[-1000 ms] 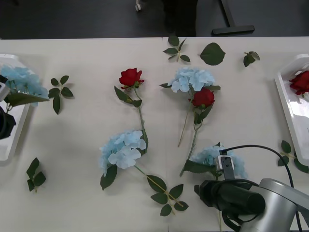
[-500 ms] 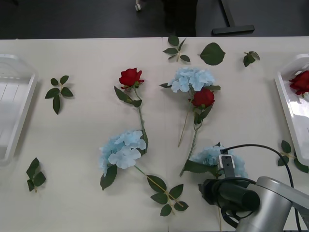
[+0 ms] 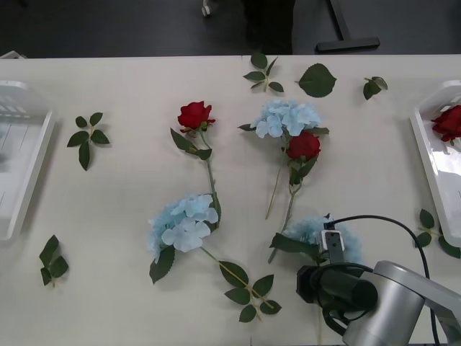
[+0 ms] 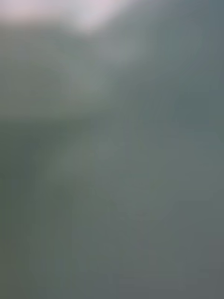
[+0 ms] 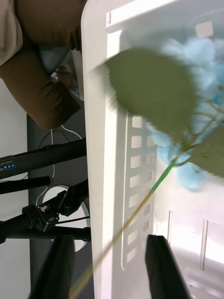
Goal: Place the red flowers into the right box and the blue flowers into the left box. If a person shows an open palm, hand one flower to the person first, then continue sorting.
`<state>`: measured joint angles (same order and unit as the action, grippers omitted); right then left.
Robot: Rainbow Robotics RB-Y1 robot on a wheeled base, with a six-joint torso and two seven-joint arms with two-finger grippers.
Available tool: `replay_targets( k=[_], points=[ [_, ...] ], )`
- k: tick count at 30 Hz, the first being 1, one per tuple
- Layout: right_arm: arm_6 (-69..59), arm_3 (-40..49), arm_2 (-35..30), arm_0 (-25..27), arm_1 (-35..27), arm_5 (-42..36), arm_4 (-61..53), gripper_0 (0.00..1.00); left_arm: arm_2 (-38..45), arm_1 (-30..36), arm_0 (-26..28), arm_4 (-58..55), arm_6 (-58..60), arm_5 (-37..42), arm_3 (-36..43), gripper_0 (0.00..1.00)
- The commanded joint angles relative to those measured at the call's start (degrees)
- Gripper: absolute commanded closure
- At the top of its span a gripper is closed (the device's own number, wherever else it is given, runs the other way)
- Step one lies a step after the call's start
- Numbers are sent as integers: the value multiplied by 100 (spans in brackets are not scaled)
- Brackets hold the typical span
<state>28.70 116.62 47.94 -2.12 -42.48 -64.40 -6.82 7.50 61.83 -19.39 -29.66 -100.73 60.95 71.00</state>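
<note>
While the shallow white plastic left box point(image 3: 21, 173) sits at the left edge of the pale surface point(image 3: 122, 216), the left tool point(image 5: 109, 266) hangs over its slotted wall with its two dark fingers spread apart, and a fluffy pale-blue hydrangea point(image 5: 196, 154) on a thin green stem, one broad leaf across it, lies against the inside of that box with the stem running out between the fingers; whether it has fully dropped I cannot tell. Judged from that, one blue flower is as good as delivered. At the far side from the left box, the white right box point(image 3: 432, 166) holds one deep-red rose point(image 3: 449, 122). Between the two boxes lie two more red roses point(image 3: 195, 114) and point(image 3: 303, 145), plus three pale-blue hydrangeas point(image 3: 184, 220), point(image 3: 287, 117) and point(image 3: 311, 232), all unsorted. The right tool point(image 3: 325, 282) is down at the last of these, well away from the left box; I cannot tell how its fingers stand. No open palm is offered.
</note>
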Motion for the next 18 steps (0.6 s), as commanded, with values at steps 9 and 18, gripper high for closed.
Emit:
replay_targets(
  k=[9,18],
  points=[
    [285,669,-1094,-69,-261,-90,-944,100,-46,277,-153,-268,-386,-136,-86,0],
    [1788,1750,-3660,388,-243,-55,-2842,100,182,286,-153,-1894,-131,207,116,0]
  ],
)
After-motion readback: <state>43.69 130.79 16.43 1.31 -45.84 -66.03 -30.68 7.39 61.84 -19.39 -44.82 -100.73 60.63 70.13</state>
